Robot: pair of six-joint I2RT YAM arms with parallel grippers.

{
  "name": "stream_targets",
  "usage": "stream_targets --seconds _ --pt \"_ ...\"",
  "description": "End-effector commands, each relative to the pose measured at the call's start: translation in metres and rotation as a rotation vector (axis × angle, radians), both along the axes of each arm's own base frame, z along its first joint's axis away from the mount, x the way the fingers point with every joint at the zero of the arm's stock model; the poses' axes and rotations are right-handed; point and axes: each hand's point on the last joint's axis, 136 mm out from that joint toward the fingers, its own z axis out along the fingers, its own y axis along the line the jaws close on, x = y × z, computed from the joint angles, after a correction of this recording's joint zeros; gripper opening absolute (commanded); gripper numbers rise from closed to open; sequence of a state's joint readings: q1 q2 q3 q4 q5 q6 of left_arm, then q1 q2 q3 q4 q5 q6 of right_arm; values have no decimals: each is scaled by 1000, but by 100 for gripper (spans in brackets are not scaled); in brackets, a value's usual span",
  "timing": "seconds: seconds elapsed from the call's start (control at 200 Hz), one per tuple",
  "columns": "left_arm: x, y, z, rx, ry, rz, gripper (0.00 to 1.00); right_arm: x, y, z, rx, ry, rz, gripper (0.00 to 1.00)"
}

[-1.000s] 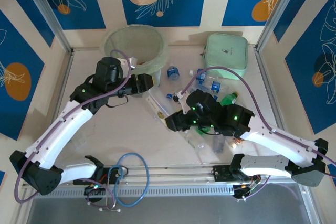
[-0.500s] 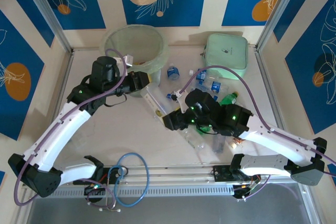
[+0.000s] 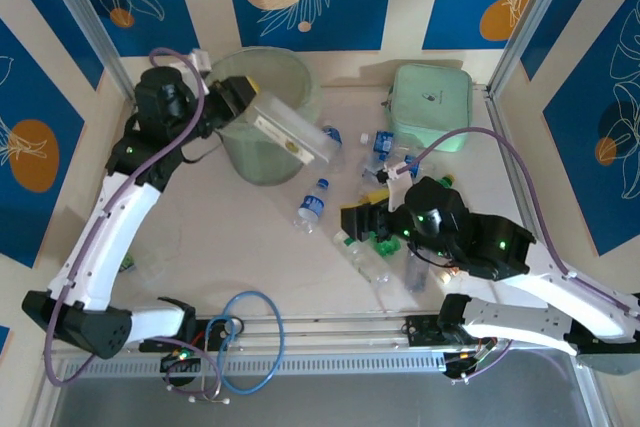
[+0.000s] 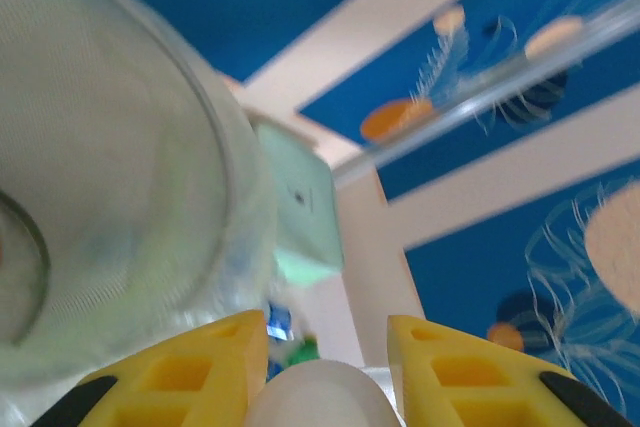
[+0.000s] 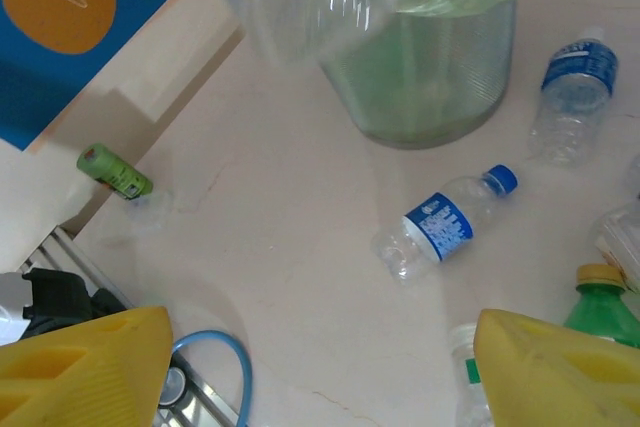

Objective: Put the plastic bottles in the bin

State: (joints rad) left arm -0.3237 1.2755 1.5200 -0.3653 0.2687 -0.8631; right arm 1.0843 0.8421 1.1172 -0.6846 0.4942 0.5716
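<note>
Your left hand (image 3: 245,95) is clamping a clear bottle (image 3: 292,132) across the bin (image 3: 245,152) rim, likely for dropping in; your right hand (image 3: 350,219), spread apart and empty, is hovering near the bin.

The bin (image 3: 250,162) stands rear left of centre on the surface (image 3: 200,247); the case (image 3: 431,107) sits rear right, well apart from it. The left tool (image 3: 243,99) is above the bin's left rim, clamped on the large bottle (image 3: 292,134), which lies tilted across the bin mouth and overhangs its right rim. The bottle cluster (image 3: 385,147) lies between bin and case. The lone bottle (image 3: 311,204) lies in front of the bin, to its right. The right tool (image 3: 352,219) hovers in front of the cluster, jaws apart, with the front bottle (image 3: 368,261) just nearer the arm bases.
</note>
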Motion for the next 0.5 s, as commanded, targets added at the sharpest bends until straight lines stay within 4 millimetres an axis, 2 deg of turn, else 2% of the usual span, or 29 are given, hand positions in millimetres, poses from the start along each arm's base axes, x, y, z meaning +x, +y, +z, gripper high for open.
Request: stream_targets --seconds 0.0,0.175,0.355,0.495 --pt "32 38 37 19 -134 202 0 3 -10 -19 -33 45 -64 79" --pt "80 67 27 76 -159 345 0 3 -18 -35 -61 99 -101 79" --pt "110 101 7 -26 -119 438 0 -3 -26 -44 -46 125 -115 79" --pt "122 112 -13 -76 -66 462 0 -5 -28 -46 -49 135 -112 79"
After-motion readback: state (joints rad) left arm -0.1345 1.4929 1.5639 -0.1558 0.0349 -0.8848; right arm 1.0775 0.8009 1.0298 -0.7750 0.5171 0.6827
